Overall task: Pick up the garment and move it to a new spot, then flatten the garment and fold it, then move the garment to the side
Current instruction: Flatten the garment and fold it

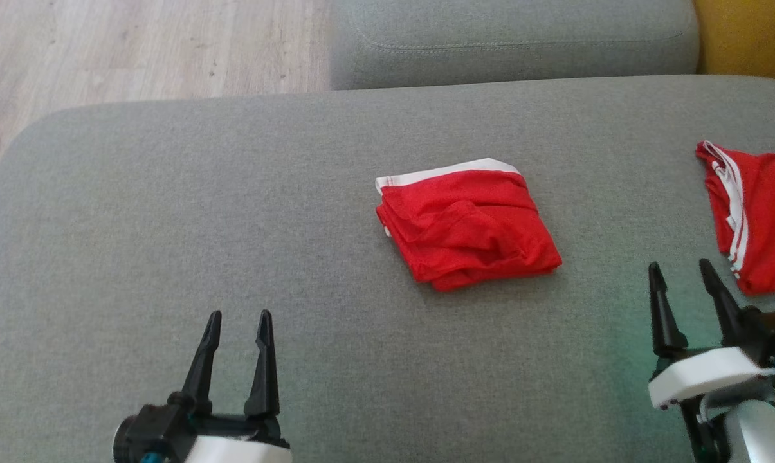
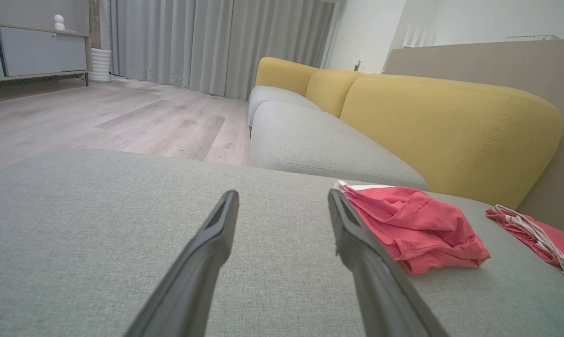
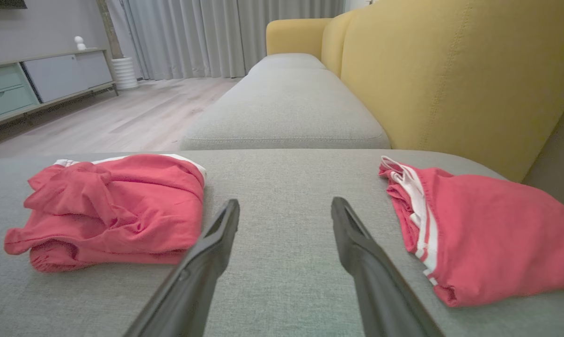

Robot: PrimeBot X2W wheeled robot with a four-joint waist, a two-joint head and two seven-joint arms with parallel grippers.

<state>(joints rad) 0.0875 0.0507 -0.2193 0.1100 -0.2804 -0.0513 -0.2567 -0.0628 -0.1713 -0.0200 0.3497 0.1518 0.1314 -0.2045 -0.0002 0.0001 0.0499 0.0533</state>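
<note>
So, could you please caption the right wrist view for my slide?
Open right gripper over grey sofa, between a folded red garment and a striped one.

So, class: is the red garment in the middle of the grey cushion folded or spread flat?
Folded. The red garment lies as a compact bundle with stacked layers at its edge.

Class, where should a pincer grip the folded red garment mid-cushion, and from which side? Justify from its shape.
Probably the near edge of the folded garment, where layers stack into a thick lip on the cushion. Come in low from the robot's side, with the open right pincer, which sits closer.
</note>
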